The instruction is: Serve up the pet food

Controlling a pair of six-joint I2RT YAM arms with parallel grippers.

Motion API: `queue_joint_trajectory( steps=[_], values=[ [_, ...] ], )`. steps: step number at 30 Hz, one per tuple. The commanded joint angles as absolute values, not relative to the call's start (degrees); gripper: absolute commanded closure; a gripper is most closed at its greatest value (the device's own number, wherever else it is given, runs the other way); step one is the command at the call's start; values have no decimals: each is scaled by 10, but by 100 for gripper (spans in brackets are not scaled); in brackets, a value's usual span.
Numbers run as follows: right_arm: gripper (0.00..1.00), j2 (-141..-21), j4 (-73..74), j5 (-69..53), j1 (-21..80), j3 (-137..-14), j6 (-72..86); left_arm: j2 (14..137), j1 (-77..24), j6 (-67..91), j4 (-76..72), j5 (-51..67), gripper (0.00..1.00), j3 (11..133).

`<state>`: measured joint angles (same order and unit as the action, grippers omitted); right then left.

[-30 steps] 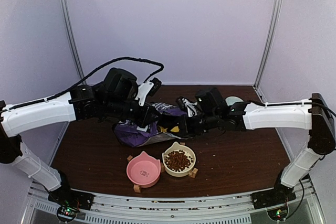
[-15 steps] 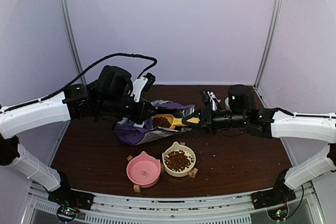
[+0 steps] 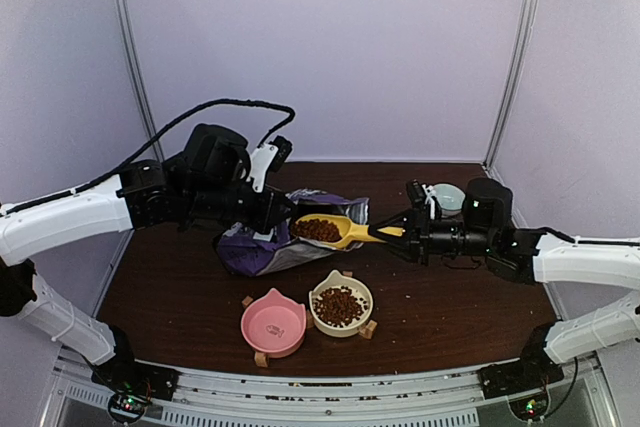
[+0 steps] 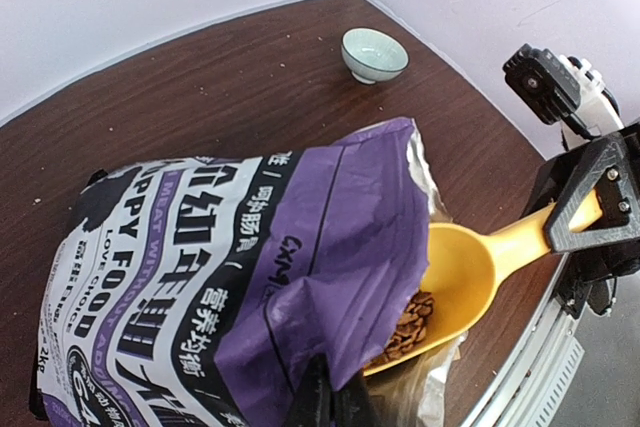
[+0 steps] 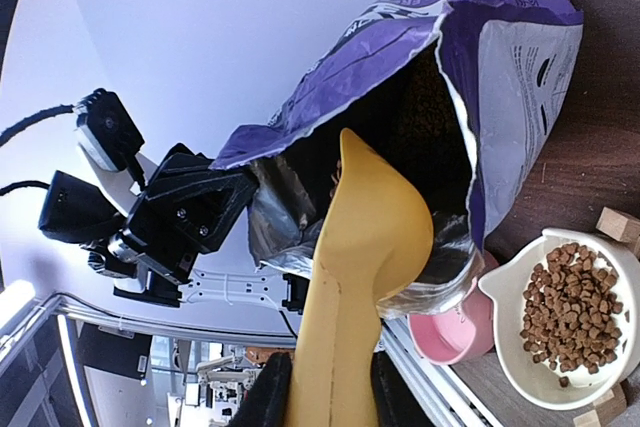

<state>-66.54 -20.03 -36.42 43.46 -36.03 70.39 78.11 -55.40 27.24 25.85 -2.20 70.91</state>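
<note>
Right end effector clenched on the handle of yellow scoop, the handle end visible through its open-framed fingers. Pet food heaped in the scoop at purple bag mouth. Left end effector, mostly cut off, pinched shut on the bag rim. More kibble in cream bowl on surface.

- Purple bag with white lettering, silver inside.
- Yellow scoop holding dark-brown kibble.
- One pink bowl, one cream bowl.
- Dark reddish-brown wood-grain table.

White shells on left arm and right arm, black joints and wrists, black cable overhead, black angular right pincer, green-red base lights
</note>
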Motion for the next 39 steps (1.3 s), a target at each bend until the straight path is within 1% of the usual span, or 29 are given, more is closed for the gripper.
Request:
queue_joint_trajectory(
  steps=[1, 5, 9, 22, 28, 39],
  values=[
    [88, -636, -258, -376, 424, -345, 731, 766, -542, 290, 244, -60, 100, 704],
    [88, -624, -263, -370, 421, -333, 737, 761, -538, 303, 243, -65, 100, 696],
    [88, -621, -309, -369, 416, -312, 763, 754, -535, 304, 241, -69, 100, 691],
    [87, -611, -350, -359, 414, -302, 795, 749, -532, 307, 238, -63, 100, 684],
    [87, -620, -416, -360, 414, -280, 828, 746, -532, 307, 237, -64, 100, 686],
    [87, -595, -369, -371, 414, -290, 808, 747, -517, 322, 239, -65, 100, 690]
  ],
)
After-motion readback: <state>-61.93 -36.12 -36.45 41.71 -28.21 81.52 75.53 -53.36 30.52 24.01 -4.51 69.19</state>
